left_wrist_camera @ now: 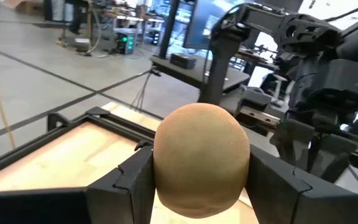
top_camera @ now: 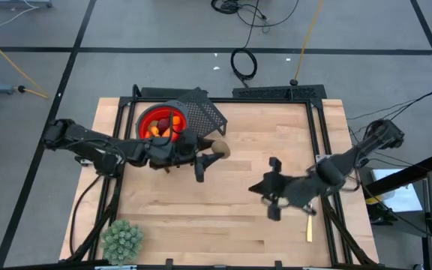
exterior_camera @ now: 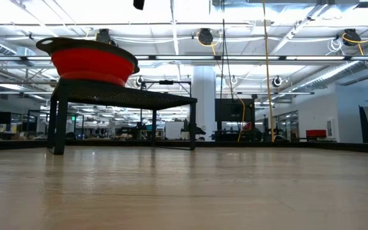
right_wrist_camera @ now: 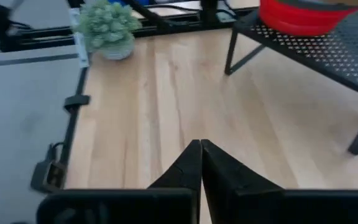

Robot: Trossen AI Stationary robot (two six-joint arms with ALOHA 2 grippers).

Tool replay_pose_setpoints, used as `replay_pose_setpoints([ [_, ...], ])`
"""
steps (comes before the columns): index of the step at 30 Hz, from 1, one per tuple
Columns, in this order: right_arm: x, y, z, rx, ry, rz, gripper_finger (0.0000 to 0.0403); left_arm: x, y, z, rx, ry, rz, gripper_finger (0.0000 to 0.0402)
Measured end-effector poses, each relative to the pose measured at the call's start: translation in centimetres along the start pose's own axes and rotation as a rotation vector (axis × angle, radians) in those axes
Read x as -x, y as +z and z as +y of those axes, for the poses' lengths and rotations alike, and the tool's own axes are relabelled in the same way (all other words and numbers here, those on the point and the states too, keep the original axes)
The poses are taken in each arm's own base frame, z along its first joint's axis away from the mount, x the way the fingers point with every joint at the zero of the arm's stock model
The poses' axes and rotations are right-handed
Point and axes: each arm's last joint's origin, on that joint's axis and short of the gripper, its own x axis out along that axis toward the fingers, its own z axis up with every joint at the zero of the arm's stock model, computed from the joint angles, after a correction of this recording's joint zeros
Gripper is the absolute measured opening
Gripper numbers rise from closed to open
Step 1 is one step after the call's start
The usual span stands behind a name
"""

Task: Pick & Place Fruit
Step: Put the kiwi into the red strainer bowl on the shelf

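In the high view the left gripper (top_camera: 214, 154) sits just left of centre, its fingers clamped on a brownish oval fruit (top_camera: 220, 149); the left wrist view shows that tan, rounded piece (left_wrist_camera: 202, 158) filling the gap between the two dark fingers (left_wrist_camera: 124, 182). Up and to the left of it, a red bowl (top_camera: 145, 117) rests on a black mesh stand (top_camera: 205, 112) and already holds several small orange and red fruit pieces (top_camera: 160, 130). The right gripper (top_camera: 273, 189) hovers over bare wood right of centre, holding nothing, its fingers (right_wrist_camera: 187, 165) pressed together. A pale green spiky plant (top_camera: 122, 240) stands at the lower left of the table.

The step in hand looks like the carry: the oval is gripped but not yet over the bowl. The next move likely calls for swinging it back toward the upper left, clearing the bowl's rim, then releasing above the other pieces.
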Motion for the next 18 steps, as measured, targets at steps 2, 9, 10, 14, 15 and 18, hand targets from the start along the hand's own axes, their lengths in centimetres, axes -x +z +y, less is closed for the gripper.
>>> replay_pose_setpoints([
  [2, 1.0, -0.8, -1.3, 0.001, 0.044, -0.012, 0.0001, -0.2, 0.2, 0.6, 0.014, 0.020, -0.003, 0.0205],
  [9, 3.5, -4.0, -5.4, 0.040, 0.285, -0.165, 0.0001, -0.8, 0.6, 2.3, 0.070, 0.079, -0.013, 0.0206],
  [10, 3.8, -4.5, -5.9, 0.047, 0.313, -0.179, 0.0001, -0.8, 0.6, 2.6, 0.078, 0.090, -0.008, 0.0206],
  [14, 4.9, -6.4, -8.0, 0.055, 0.359, -0.237, 0.0000, -1.0, 1.3, 3.3, 0.107, 0.141, 0.044, 0.0206],
  [15, 5.2, -6.7, -8.4, 0.056, 0.352, -0.252, 0.0000, -1.1, 1.7, 3.5, 0.111, 0.156, 0.058, 0.0206],
  [18, 6.2, -7.6, -9.5, 0.067, 0.336, -0.302, 0.0000, -1.0, 2.7, 4.0, 0.119, 0.205, 0.103, 0.0207],
])
